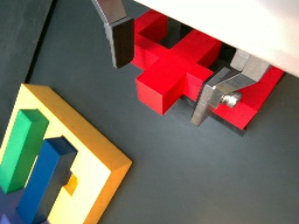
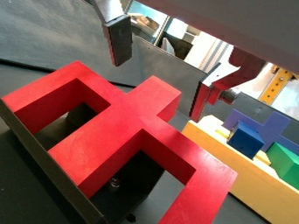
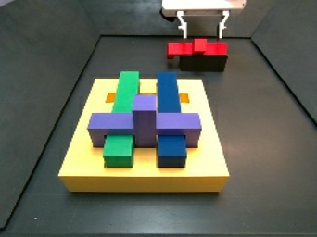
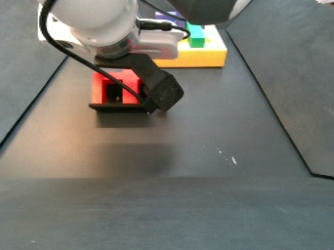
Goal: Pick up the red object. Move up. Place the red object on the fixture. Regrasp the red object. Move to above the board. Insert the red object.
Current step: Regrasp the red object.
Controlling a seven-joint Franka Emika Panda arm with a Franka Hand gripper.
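Table point(image 3: 266, 139) is a dark matte surface, carrying everything.

Board point(image 3: 87, 157) — thick yellow slab, near the middle of the table in a side view, with orange slots showing at its far edge. On it: a long green block point(image 3: 125, 100) and a long blue block point(image 3: 166, 100) side by side, with a purple cross-shaped block point(image 3: 145, 125) lying across both. The board's corner also shows in a wrist view point(image 1: 103, 166).

Fixture point(image 3: 205, 62) — small dark box, well apart from the board, at the far side of the table.

Red object point(image 3: 197, 47) sits on top of the fixture, resting in its recess; in a wrist view point(image 2: 128, 131) its bar, prongs and central stub are plain, lying at a slant over the dark walls.

Gripper point(image 3: 203, 25) hangs just above the red object, not touching it in a side view. Jaws are spread apart, holding nothing — in a wrist view the two silver fingers point(image 1: 121, 39) stand either side of the red stub with clear gaps. In a side view point(image 4: 128, 57) the arm body hides most of the jaws.
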